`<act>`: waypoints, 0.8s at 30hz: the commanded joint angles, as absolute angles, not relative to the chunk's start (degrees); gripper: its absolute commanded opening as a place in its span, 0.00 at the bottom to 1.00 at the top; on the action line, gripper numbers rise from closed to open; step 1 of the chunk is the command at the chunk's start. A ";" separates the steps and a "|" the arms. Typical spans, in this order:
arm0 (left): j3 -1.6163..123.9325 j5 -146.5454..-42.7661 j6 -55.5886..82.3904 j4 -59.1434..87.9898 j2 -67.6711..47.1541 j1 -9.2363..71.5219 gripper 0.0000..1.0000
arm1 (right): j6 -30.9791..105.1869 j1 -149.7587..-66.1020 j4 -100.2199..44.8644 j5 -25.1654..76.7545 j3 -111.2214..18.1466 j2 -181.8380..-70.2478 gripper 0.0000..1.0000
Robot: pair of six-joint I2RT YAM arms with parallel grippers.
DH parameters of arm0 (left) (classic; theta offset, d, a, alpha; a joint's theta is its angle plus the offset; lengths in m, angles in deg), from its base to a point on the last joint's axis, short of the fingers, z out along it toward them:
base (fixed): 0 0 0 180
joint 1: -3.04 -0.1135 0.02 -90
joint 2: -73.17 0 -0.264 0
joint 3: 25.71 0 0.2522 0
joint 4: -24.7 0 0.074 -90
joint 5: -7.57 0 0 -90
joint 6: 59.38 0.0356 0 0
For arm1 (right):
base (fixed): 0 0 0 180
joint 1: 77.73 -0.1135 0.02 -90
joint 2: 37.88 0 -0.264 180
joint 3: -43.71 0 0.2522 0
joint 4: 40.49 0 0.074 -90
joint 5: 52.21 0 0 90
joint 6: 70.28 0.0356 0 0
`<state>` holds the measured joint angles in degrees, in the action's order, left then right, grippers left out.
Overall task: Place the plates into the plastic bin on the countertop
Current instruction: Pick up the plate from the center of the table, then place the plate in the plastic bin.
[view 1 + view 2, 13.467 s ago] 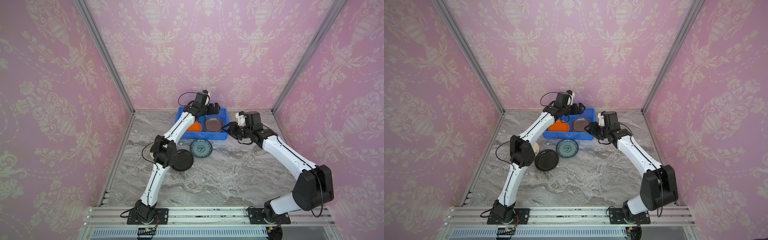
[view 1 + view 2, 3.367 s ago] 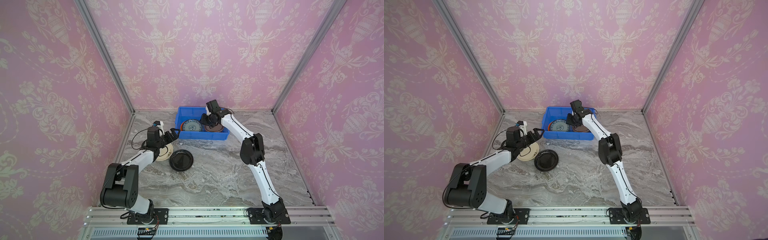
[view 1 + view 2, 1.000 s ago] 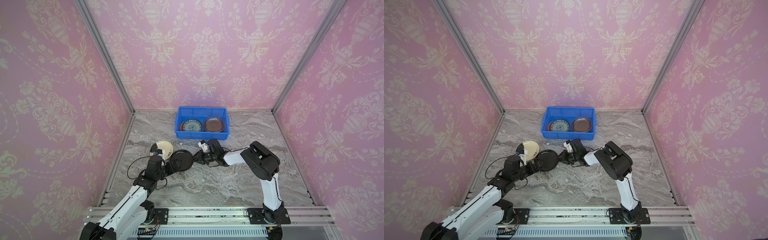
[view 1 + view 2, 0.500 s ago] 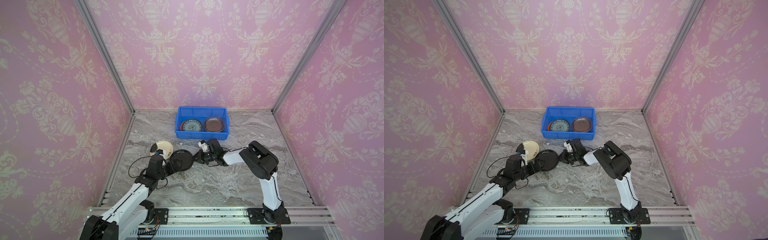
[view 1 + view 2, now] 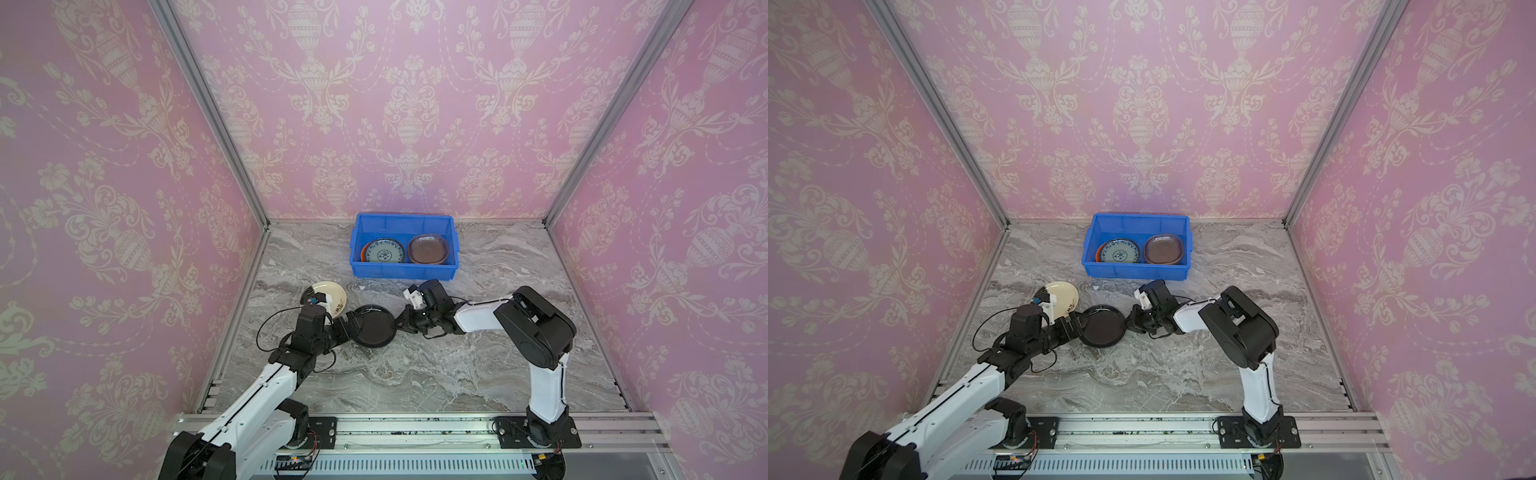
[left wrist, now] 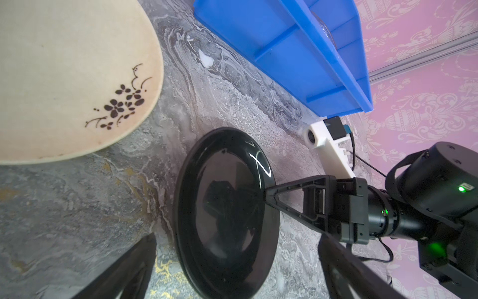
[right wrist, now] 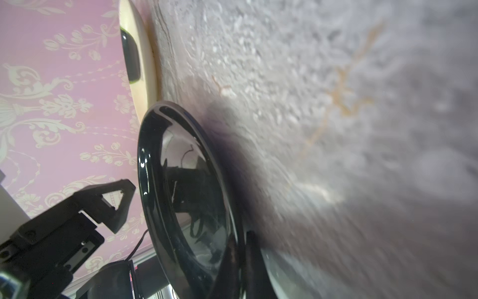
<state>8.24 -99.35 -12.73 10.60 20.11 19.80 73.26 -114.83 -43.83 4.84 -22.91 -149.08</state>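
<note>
Left wrist view gives me the clearest read: my right gripper is clamped tight on the rim of the black plate, one finger over the lip and one under it. My left gripper stands wide apart at the plate's opposite edge and holds nothing. The plate sits on the countertop, just beside the cream plate and well short of the plastic bin. Inside the bin lie a teal-patterned plate and a brownish translucent one.

The step in hand, as I judge it, is carrying this black plate to the bin. My hold is a thin pinch at one edge, and the glaze is glossy. So I should raise it slowly and keep the plate near level, so its weight does not lever it out of my fingers. From the right wrist view I cannot tell whether the far edge has left the surface yet.

My left claw should hold clear and not nudge the rim, or the plate may twist in my grip (a light steadying touch is the most it should give). I must lift high enough to clear the bin's near wall. Then I should lower the plate flat onto the teal one before letting go, and not drop it.
</note>
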 commanded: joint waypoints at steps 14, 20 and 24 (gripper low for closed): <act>12.69 -107.14 -14.61 30.30 2.27 20.25 0.89 | 65.71 -109.41 -24.97 9.22 -20.82 -132.65 0.00; 14.46 -109.72 -16.10 35.56 -2.01 20.68 0.81 | 66.17 -108.97 -25.18 9.19 -22.90 -132.21 0.00; 14.94 -110.61 -17.05 37.44 -4.75 20.95 0.75 | 67.00 -108.78 -25.64 8.70 -24.40 -131.70 0.00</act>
<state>13.86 -108.27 -15.57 34.40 -3.32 20.50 67.29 -109.19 -25.32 9.17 -21.97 -133.62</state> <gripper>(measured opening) 0.755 0.072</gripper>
